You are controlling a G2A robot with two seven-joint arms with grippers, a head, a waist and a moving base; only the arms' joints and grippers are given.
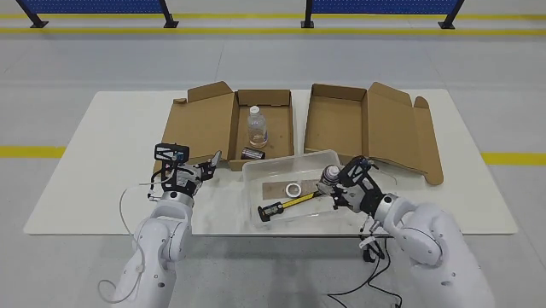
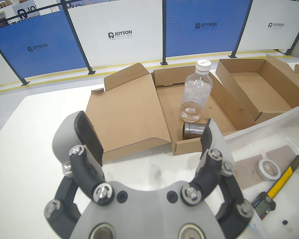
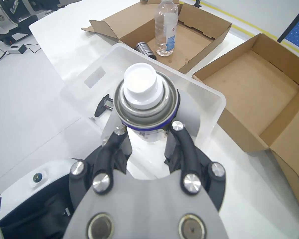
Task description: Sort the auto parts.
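Observation:
My right gripper (image 3: 149,128) is shut on a spray can (image 3: 144,100) with a white cap, held over the near right edge of the clear plastic bin (image 1: 256,171). In the top view that can (image 1: 328,177) sits at the bin's right side. Inside the bin lie a yellow digital caliper (image 1: 286,207) and a roll of white tape (image 1: 292,190). My left gripper (image 2: 149,135) hangs open and holds nothing, left of the bin and in front of the left cardboard box (image 1: 281,103). That box holds a clear water bottle (image 1: 256,126) and a metal cylinder (image 1: 253,154).
A second open cardboard box (image 1: 337,124) stands at the back right with nothing in it; its lid flap lies open to the right. The left box's flap (image 1: 200,124) lies flat on the white table (image 1: 102,163). Blue and white fence panels stand behind.

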